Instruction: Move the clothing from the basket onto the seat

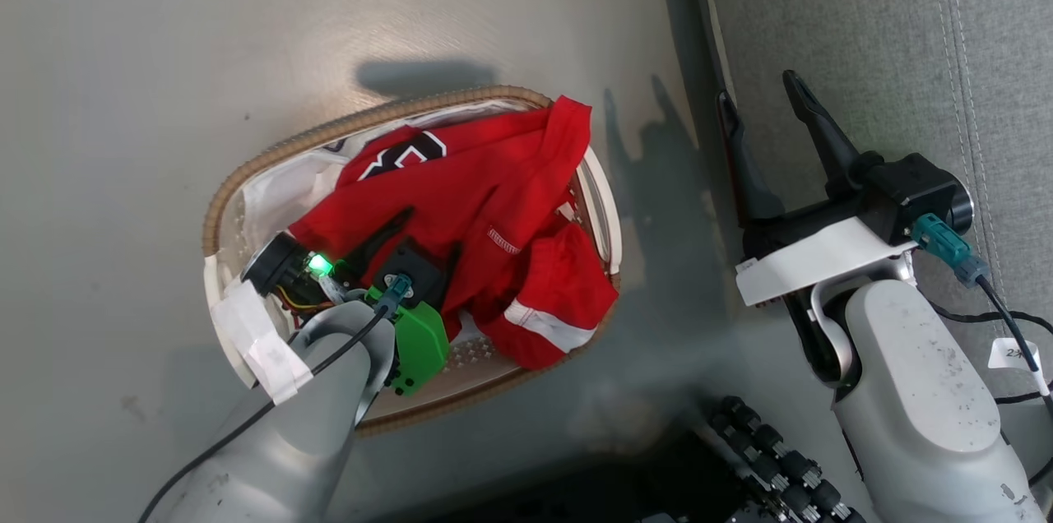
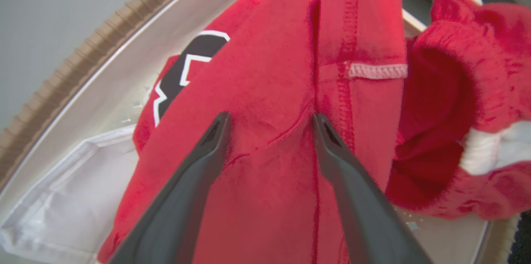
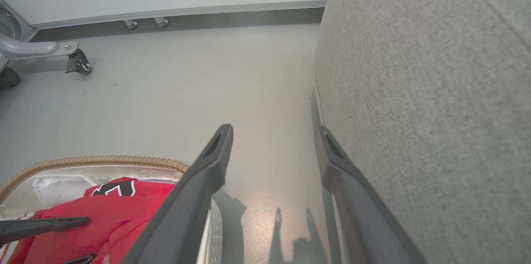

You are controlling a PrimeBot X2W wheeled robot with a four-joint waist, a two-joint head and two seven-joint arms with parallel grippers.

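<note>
My left hand hangs spread over the clothing, tips perhaps just touching it; my right hand, also spread, sits empty near the seat on the right. The clothing, bright red with white stripes and a black-and-white emblem, lies heaped in the basket. Soft, light and limp, I judge: pinch a fold at the stitched seam.

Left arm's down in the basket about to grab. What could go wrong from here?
The left gripper is open, fingers straddling one fold of the clothing; closing may catch only a thin pinch that slips on lifting.
Fabric drapes over the basket rim, so a lift might snag and drag the basket.
The white plastic sheet lies beside the clothing and could come up too.
</note>
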